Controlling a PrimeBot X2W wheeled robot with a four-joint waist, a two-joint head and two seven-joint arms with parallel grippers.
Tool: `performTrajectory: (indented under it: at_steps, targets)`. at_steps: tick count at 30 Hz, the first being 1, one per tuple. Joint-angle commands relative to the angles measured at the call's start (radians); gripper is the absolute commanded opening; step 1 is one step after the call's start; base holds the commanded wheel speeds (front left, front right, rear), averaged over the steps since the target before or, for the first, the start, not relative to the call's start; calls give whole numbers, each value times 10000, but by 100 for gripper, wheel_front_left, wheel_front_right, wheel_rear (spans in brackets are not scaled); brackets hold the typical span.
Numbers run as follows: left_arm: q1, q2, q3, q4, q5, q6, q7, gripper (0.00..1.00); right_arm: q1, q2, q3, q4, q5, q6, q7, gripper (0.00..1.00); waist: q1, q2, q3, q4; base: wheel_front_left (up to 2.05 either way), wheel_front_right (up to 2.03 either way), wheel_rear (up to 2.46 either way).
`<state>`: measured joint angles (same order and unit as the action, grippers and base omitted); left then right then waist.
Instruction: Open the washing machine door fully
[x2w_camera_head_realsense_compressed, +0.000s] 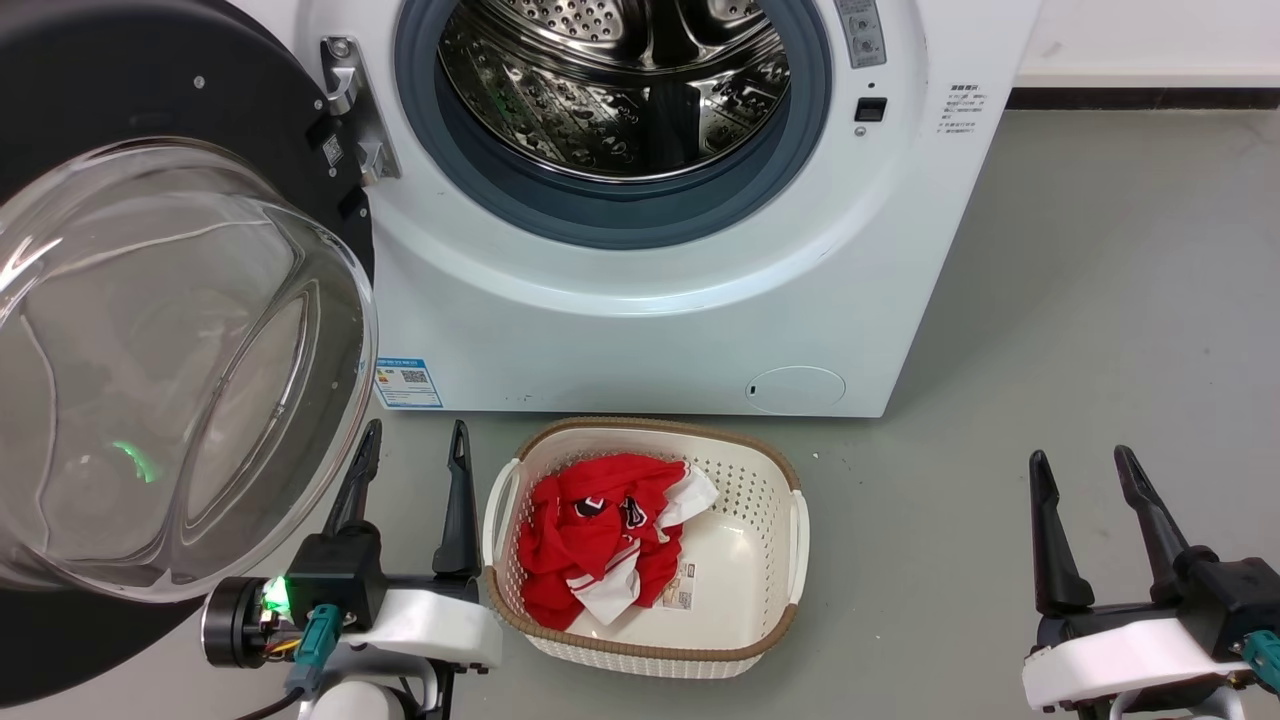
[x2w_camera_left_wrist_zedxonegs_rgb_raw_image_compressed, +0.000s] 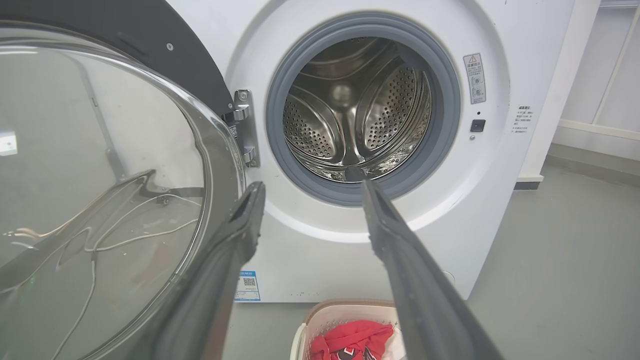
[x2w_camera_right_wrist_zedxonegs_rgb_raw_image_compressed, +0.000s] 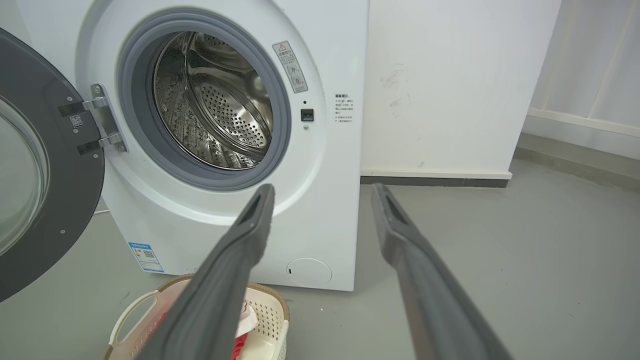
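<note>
Status: washing machine door stands swung out from its hinge at the left of the washing machine, drum mouth fully exposed; looks at or near full travel. Before the machine's lower-left corner, left gripper sits just beside the door's lower edge, fingers spread, empty; right gripper well off the machine's right, also spread, empty. Any last leftward push falls to the left arm.

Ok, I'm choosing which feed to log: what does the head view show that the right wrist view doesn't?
Head view: the left end effector, open, near the door. Right wrist view: scuff marks on the wall right of the machine. Both: the open door, the drum, the basket and the open right end effector.
</note>
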<state>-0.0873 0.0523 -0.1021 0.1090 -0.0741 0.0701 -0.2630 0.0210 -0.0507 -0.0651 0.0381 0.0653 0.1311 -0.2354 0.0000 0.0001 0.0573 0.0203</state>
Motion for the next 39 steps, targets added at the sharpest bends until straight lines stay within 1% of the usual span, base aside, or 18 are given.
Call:
performTrajectory:
  at_steps: [1, 14, 15, 18, 28, 39]
  targets:
    - [94, -13, 5, 13, 41, 24, -25, 100, 37, 11, 2, 21, 14, -7, 34, 100, 0, -1, -7, -7, 0, 0, 0]
    - [151, -21, 93, -53, 60, -18, -25, 100, -26, 11, -19, 218, 134, -7, -65, 100, 0, -1, 109, -55, 0, 0, 0]
    - [37, -6, 87, -23, 10, -7, 0, 0, 4, 0, -13, 237, 132, 0, -25, 0, 0, -1, 112, -57, 0, 0, 0]
    - [132, -6, 89, 224, -88, -20, 19, 0, 89, 4, 14, 465, 215, 2, -3, 0, 0, -1, 111, -59, 0, 0, 0]
    - [72, 12, 350, 382, -2225, -293, 516, 0, -105, -63, 26, 666, 2399, 1, 413, 0, 0, -1, 58, -71, 0, 0, 0]
    - [9, 26, 611, 528, -4251, -557, 997, 0, -309, -116, 23, 878, 4462, 0, 822, 0, 0, -1, 1, -83, 0, 0, 0]
